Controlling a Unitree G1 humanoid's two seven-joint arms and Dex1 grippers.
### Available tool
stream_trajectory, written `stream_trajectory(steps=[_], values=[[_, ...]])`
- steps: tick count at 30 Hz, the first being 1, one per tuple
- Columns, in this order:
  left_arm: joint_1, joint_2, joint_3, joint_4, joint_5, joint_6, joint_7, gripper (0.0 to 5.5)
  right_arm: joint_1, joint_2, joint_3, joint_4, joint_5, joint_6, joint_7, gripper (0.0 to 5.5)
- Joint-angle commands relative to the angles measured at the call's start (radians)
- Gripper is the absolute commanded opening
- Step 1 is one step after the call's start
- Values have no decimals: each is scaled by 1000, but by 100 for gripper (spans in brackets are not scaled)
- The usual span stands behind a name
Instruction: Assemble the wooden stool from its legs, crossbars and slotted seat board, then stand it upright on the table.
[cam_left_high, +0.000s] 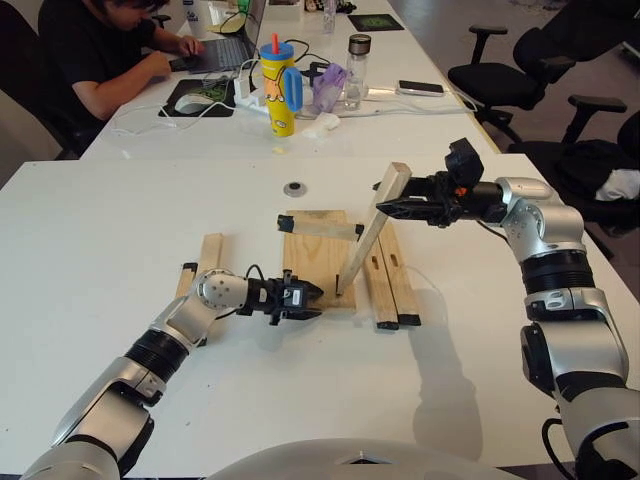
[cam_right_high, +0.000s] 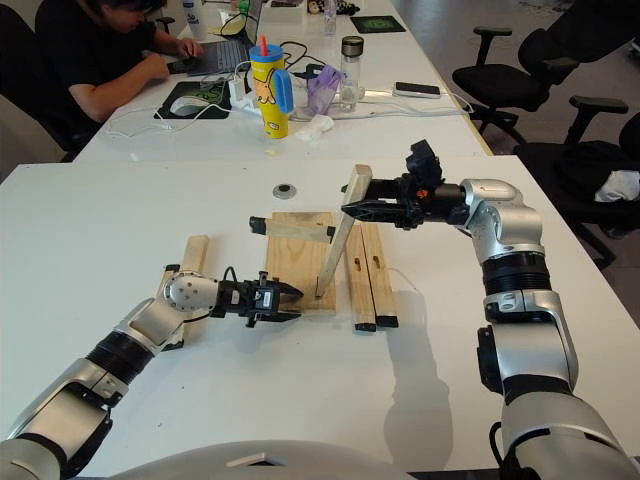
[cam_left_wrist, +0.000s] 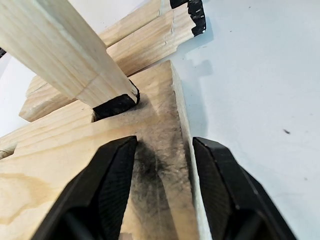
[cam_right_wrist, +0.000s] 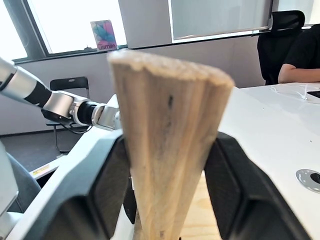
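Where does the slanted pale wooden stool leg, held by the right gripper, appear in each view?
Left eye view: pale wooden stool leg leans right of centre, top in right gripper.
Right eye view: near centre, same lean.
Left wrist view: close up, black-tipped foot meeting flat pale wooden seat board beyond left gripper.
Right wrist view: close up, between dark fingers.
Shared landmark: that seat board under the leg's foot.

Right of seat board, tilted leg and flat legs; passing room beyond them.
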Motion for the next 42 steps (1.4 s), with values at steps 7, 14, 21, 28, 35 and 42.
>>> stream_trajectory(steps=[7,14,21,28,35,42], values=[[153,75,-100,121,128,74,-66,206,-35,-9,117,65,-157,-139,22,206],[194,65,-98,90,109,94,-44,206,78,-71,203,-12,-193,-189,23,206],[208,48,-84,60,83,126,-16,206,167,-97,244,-64,-196,-156,0,206],[222,21,-69,37,46,197,9,206,283,-59,295,-244,-173,-65,-90,206],[213,-12,-72,44,46,254,32,206,160,3,307,-34,-214,-113,-117,206],[215,-32,-65,79,82,298,94,206,98,75,188,1,-153,-144,-210,302]])
